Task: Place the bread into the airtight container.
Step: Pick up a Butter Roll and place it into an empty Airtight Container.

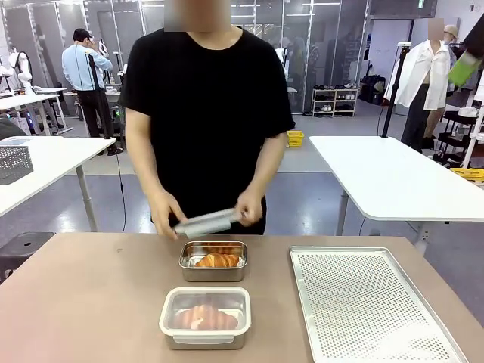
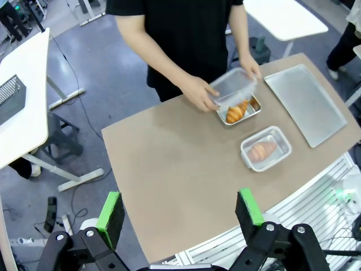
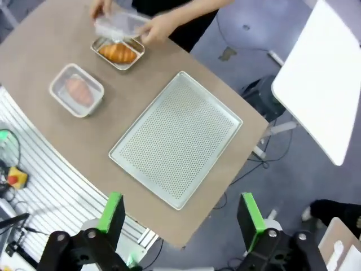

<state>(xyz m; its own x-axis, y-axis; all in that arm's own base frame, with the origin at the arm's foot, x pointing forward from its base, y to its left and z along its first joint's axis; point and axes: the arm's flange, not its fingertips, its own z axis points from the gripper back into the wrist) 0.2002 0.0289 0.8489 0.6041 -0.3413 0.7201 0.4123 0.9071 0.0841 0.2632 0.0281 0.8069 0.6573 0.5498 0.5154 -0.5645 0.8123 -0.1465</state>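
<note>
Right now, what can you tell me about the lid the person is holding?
The lid is a clear plastic rectangle with rounded corners. The person's two hands hold it by its ends, one hand on the picture's left, the other on the right. It is tilted and lifted off the table, just above the open metal container, which holds a croissant. It is not pressed on yet. I cannot tell its seal or clips.

A grey floor [image 1: 318,162] is seen beyond the brown desk [image 1: 91,302]. White tables [image 1: 393,178] are set at either side, one bearing a grey mesh basket [image 1: 13,162]. Glass partitions [image 1: 333,38] are seen at the back, with a low shelf [image 1: 334,102] and a yellow crate [image 1: 295,138] near them.
</note>
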